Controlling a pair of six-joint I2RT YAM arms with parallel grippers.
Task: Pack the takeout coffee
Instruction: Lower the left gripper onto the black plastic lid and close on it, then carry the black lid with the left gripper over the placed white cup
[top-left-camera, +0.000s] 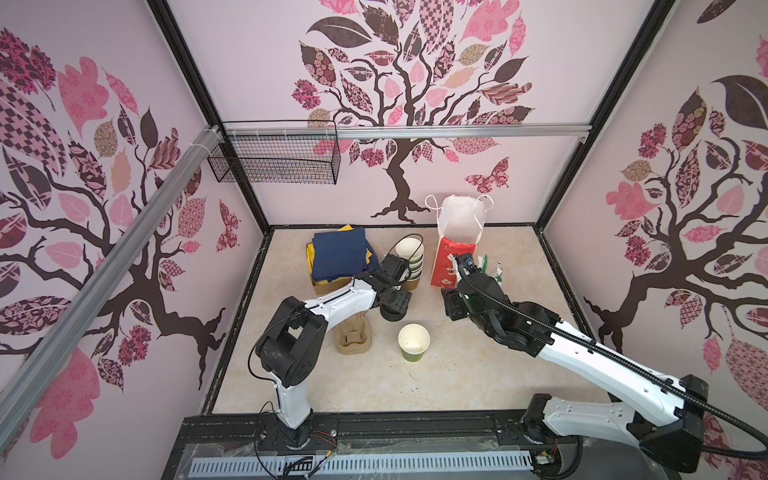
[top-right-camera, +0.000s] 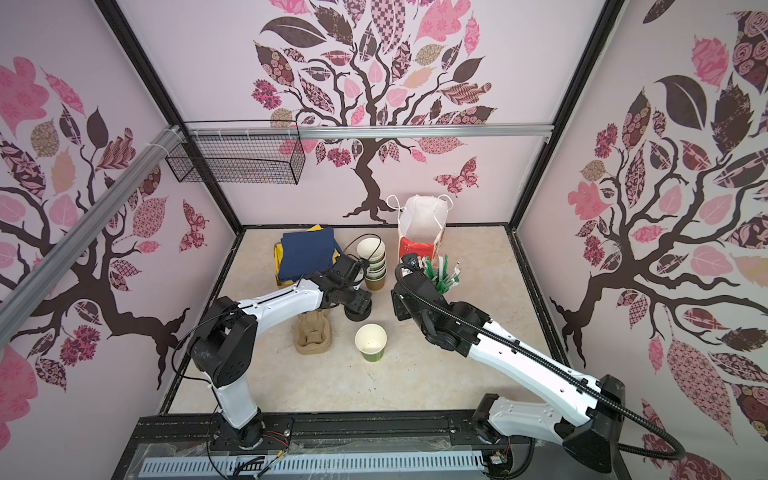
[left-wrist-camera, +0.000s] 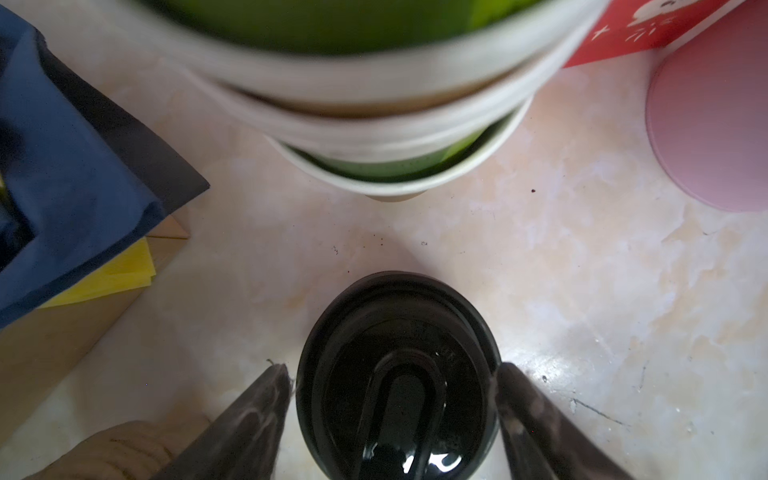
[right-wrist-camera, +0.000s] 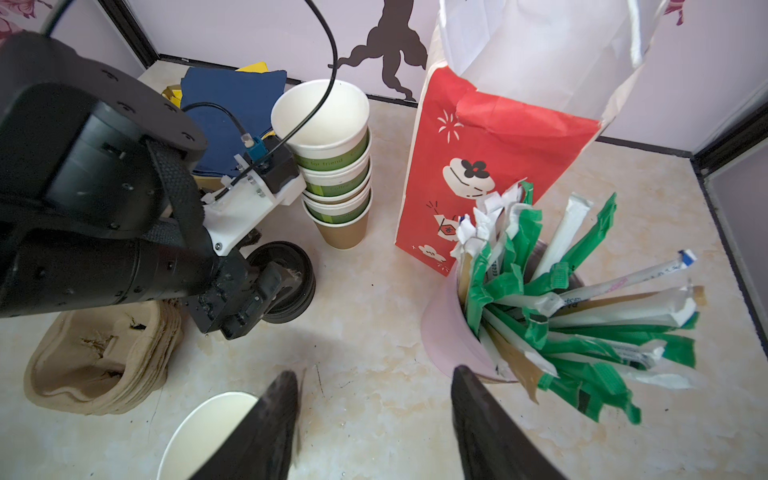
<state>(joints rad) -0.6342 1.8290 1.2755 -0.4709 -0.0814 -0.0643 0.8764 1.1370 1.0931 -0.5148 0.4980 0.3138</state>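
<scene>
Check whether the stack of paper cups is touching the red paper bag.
Apart. The right wrist view shows bare tabletop between the stack of cups and the red bag.

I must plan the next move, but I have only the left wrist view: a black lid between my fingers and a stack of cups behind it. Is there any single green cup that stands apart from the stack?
Observer: Yes. One green cup stands alone, upright and without a lid. It is apart from the black lid, on the side nearer the robot's base.
Operator: Thank you. Does the right gripper hold something?
Observer: No. The right gripper is open and empty. It hovers between that cup and the pink holder full of wrapped straws.
</scene>
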